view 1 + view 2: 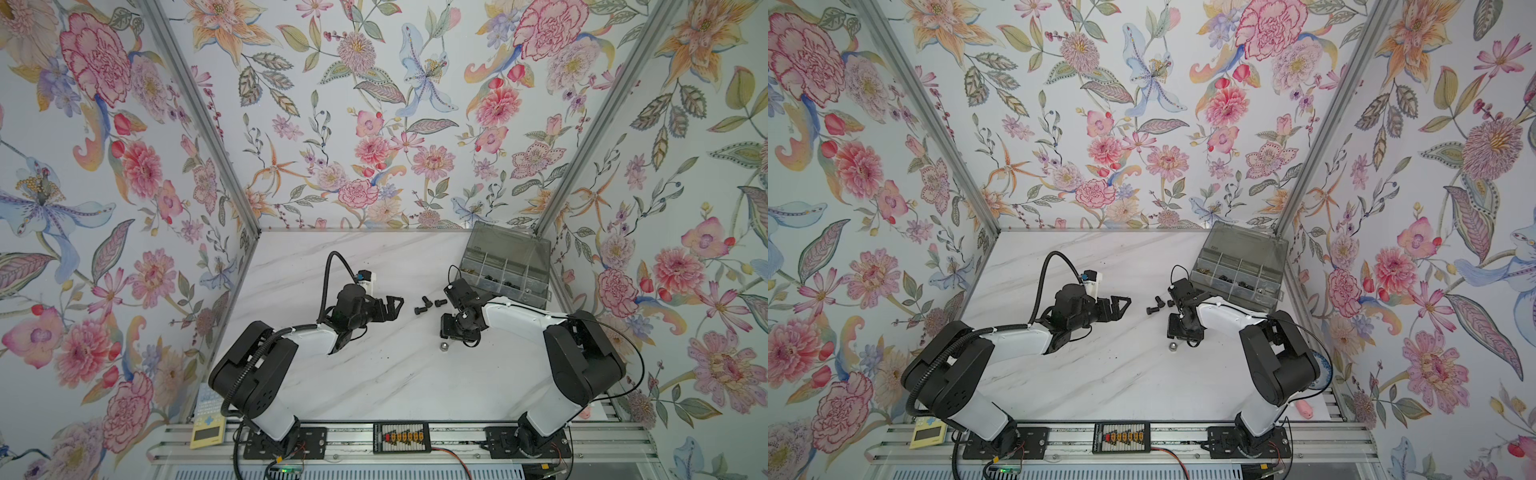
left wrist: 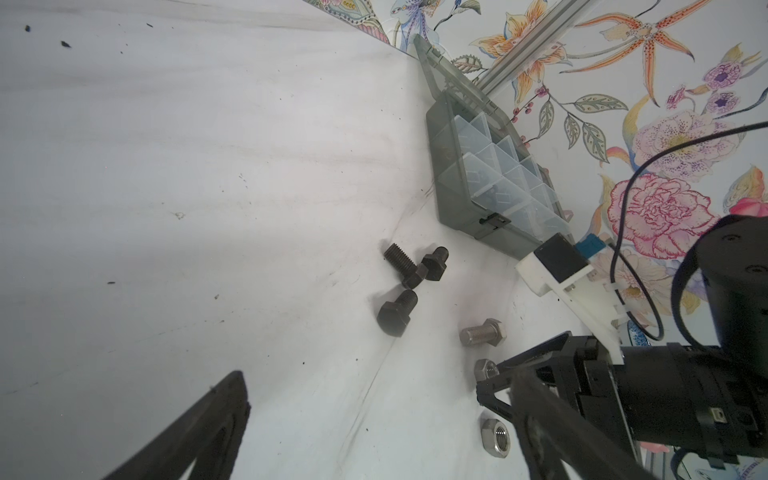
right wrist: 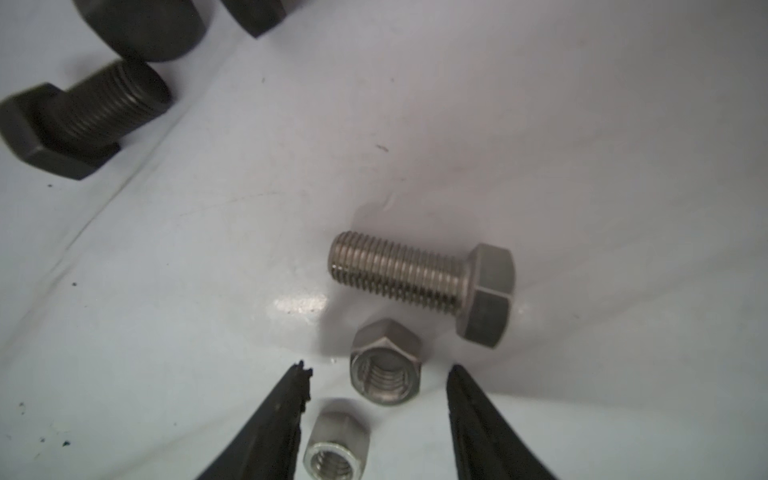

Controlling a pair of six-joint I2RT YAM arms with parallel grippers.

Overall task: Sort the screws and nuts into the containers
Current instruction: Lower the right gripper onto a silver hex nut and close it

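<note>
Three black screws [image 1: 428,305] lie together mid-table in both top views [image 1: 1158,305]. My left gripper [image 1: 392,305] hovers just left of them, open and empty [image 2: 376,382]. My right gripper [image 3: 378,374] points down at the table, open. In the right wrist view one silver nut [image 3: 384,370] lies loose between its fingertips. A second nut [image 3: 334,444] lies further back between the fingers, and a silver screw [image 3: 419,278] just beyond. Only one nut [image 1: 444,347] shows in a top view. The smoky-grey containers box [image 1: 505,270] stands open at the back right, with small parts in its compartments.
A blue-and-white bowl [image 1: 1323,370] peeks out behind my right arm, with a pink object [image 1: 1306,409] by the front right edge. A yellow timer [image 1: 208,428] sits at the front left. Flowered walls close in three sides.
</note>
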